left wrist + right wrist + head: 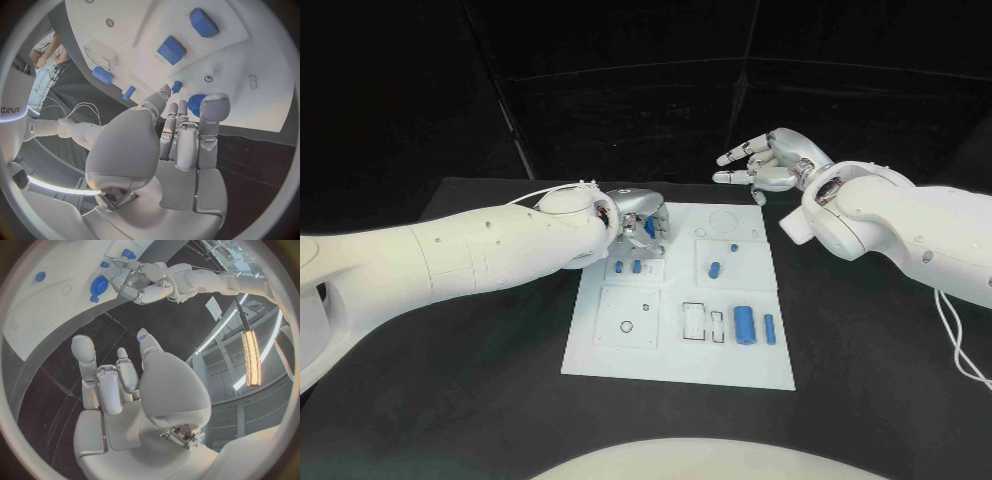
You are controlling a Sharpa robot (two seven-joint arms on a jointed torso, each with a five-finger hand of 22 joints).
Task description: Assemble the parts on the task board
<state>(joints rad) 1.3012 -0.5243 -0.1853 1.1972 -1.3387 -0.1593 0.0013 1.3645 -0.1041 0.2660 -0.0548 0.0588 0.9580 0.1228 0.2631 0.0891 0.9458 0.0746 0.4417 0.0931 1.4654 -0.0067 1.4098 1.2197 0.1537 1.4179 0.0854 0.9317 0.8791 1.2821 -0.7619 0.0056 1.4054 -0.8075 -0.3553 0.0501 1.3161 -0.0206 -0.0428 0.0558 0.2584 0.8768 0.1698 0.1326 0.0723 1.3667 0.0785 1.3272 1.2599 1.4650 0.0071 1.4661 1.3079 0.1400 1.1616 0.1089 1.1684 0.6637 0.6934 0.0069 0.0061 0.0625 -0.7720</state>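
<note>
A black table (473, 400) in a dark, curtained space carries the white task board (678, 355), a flat matte plate with thin outlines of circles and rectangles drawn on it.

The left hand (635, 222) hangs over the board's far left corner, fingers bent down toward a round blue part (196, 104) with a ribbed rim, like a small gear or knob. In the left wrist view the fingertips (213, 106) sit right at that part, but I cannot tell whether they grip it or only touch it. The right hand (769, 160) is raised beyond the board's far right corner, well apart from every part, its fingers spread and holding nothing.

The work seems to be well along. Two small blue blocks (627, 267) stand on the left side of the board, just nearer than the left hand. A short blue cylinder (714, 268) stands upright in a plate right of the middle. A thick blue cylinder (746, 325) and a slim blue pin (769, 327) lie side by side near the right edge, beside empty rectangular outlines. Most of these smooth plastic pieces look seated, standing in their plates rather than lying loose, so most of the fitting is probably done.
</note>
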